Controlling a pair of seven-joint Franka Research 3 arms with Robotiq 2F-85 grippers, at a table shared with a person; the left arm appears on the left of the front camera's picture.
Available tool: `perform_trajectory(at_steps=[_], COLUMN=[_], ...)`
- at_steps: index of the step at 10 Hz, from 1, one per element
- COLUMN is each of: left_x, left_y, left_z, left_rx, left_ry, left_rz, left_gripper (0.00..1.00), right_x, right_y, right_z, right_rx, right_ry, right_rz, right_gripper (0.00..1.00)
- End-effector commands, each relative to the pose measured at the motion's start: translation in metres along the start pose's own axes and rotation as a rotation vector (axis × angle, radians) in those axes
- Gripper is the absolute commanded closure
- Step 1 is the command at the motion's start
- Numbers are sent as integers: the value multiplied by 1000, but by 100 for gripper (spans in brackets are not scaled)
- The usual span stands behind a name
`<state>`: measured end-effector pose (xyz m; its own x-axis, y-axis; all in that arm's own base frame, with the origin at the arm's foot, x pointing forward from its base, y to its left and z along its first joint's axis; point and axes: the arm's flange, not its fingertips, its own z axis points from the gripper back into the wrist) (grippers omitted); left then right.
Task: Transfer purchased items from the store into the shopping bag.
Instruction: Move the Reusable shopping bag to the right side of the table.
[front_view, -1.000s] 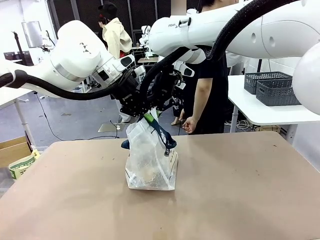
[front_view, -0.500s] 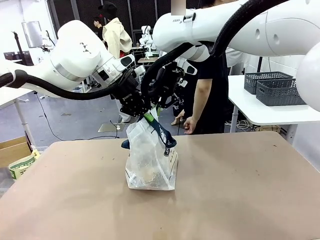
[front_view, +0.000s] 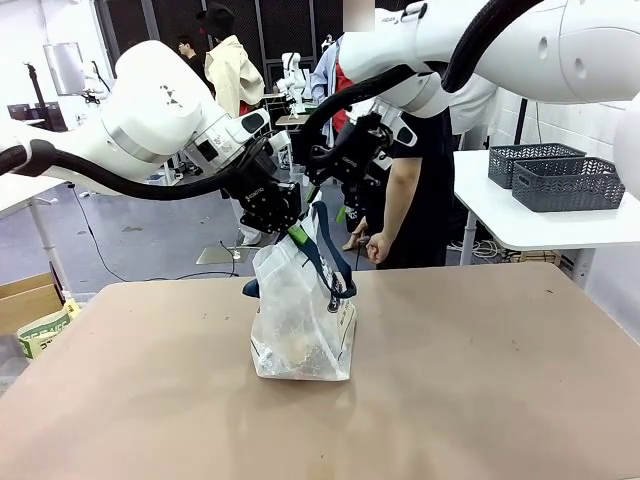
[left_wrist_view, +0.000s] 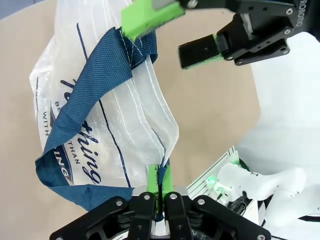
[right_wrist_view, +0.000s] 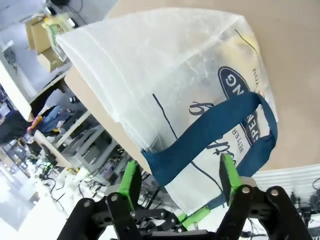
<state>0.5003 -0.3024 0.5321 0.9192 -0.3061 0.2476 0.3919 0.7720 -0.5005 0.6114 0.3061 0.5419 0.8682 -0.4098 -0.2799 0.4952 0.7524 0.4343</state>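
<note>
Right claw (front_view: 338, 196) has lifted off shopping bag (front_view: 300, 320).

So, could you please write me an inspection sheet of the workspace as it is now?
Surface: brown table, bare around the bag.
Job's things: shopping bag upright mid-table, indistinct goods inside; blue strap hanging loose.
Clutter: nothing seen on the table.
Grippers: left gripper shut on the bag's rim; right gripper open, above the bag.
Cables: black hoses along both arms; a cable on the floor.
Surroundings: person at the far side; grey baskets on a white side table; cardboard boxes at left.
</note>
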Motion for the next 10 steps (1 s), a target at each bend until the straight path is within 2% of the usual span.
perform_trajectory(at_steps=[1,2,4,6,7,8,9,10], left_x=[-1,-1,-1,-1,-1,-1,-1,-1], left_y=[1,1,1,1,1,1,1,1], left_z=[0,0,0,0,0,0,0,0], left_rx=[-8,-8,-8,-8,-8,-8,-8,-8], left_ry=[2,2,2,2,2,2,2,2], left_rz=[-3,-3,-3,-3,-3,-3,-3,-3], left_gripper=[100,100,100,100,100,100,100,100], right_x=[3,8,25,18,14,7,6,0], right_y=[-24,-30,-54,-79,-92,-108,-121,-132], right_z=[12,22,58,87,97,107,119,124], right_rx=[59,-2,-28,22,26,28,94,97], right_ry=[42,72,11,-66,-100,-101,-115,-124], right_rz=[17,112,256,586,824,1001,1120,1262], right_gripper=[0,0,0,0,0,0,0,0])
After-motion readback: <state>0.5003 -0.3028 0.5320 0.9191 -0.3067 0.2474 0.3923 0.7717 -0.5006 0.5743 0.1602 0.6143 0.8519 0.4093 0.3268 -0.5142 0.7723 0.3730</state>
